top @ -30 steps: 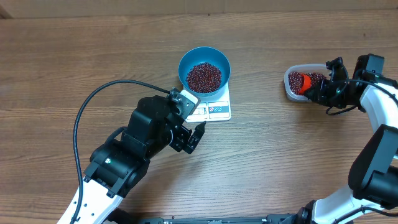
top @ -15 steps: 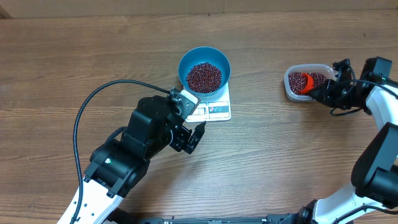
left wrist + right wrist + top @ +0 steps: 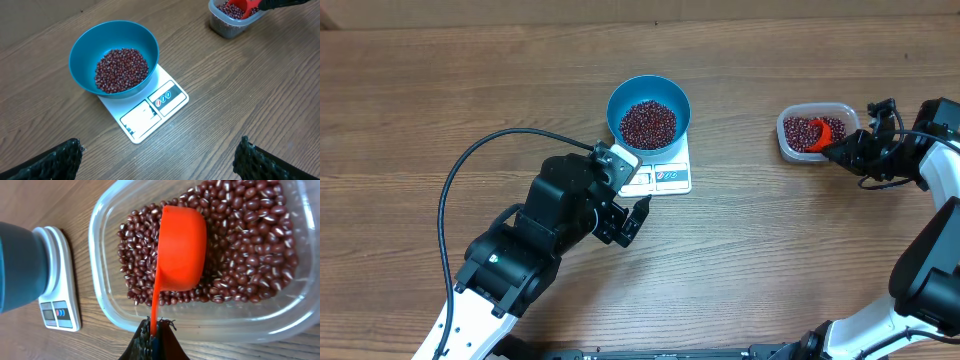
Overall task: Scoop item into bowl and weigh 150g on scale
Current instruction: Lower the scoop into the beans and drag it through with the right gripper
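Observation:
The blue bowl (image 3: 648,100) stands on the white scale (image 3: 665,177) and holds a heap of red-brown beans (image 3: 648,122). In the left wrist view the bowl (image 3: 82,55) covers the far half of the scale (image 3: 150,112). My left gripper (image 3: 632,222) is open, high over bare table just in front of the scale, with nothing between its fingers (image 3: 60,160). My right gripper (image 3: 847,150) is shut on the thin handle of an orange scoop (image 3: 182,250). The scoop's cup is turned on its side over the beans (image 3: 250,245) in the clear tub (image 3: 107,305).
The clear plastic tub (image 3: 785,140) of beans sits at the right of the table, well apart from the scale. A black cable (image 3: 470,165) loops from the left arm across the table's left side. Bare wood lies between scale and tub.
My right gripper has drawn back to the right, pulling the orange scoop from the tub's middle toward its right edge. The left arm, bowl and scale have not moved.

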### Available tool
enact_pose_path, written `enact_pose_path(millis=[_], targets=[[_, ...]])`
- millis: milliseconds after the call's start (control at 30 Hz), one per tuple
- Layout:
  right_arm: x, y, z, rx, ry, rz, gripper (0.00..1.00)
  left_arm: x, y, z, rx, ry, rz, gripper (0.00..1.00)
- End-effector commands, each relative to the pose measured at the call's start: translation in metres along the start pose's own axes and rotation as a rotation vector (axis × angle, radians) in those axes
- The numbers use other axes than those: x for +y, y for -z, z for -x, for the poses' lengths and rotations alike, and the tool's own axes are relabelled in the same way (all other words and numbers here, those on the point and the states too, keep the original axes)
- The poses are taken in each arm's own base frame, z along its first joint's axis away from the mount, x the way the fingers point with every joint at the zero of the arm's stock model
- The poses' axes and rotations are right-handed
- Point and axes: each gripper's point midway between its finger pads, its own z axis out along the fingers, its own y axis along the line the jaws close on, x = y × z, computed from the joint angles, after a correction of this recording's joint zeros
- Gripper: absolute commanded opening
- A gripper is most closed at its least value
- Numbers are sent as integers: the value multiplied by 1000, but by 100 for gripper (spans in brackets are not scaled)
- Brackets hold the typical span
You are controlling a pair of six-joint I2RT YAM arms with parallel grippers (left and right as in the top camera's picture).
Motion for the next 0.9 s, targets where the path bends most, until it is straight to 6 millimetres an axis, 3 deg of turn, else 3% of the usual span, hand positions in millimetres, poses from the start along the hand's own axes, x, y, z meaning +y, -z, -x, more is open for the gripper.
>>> enact_pose_path(millis=[0, 400, 867], targets=[[9, -3, -1, -2, -11, 76, 4, 0, 0, -2, 1, -20, -6, 100], [17, 0, -3, 0, -34, 136, 4, 0, 0, -2, 2, -20, -6, 99], [18, 27, 4, -72, -121, 282, 4, 0, 0, -2, 1, -20, -6, 99]])
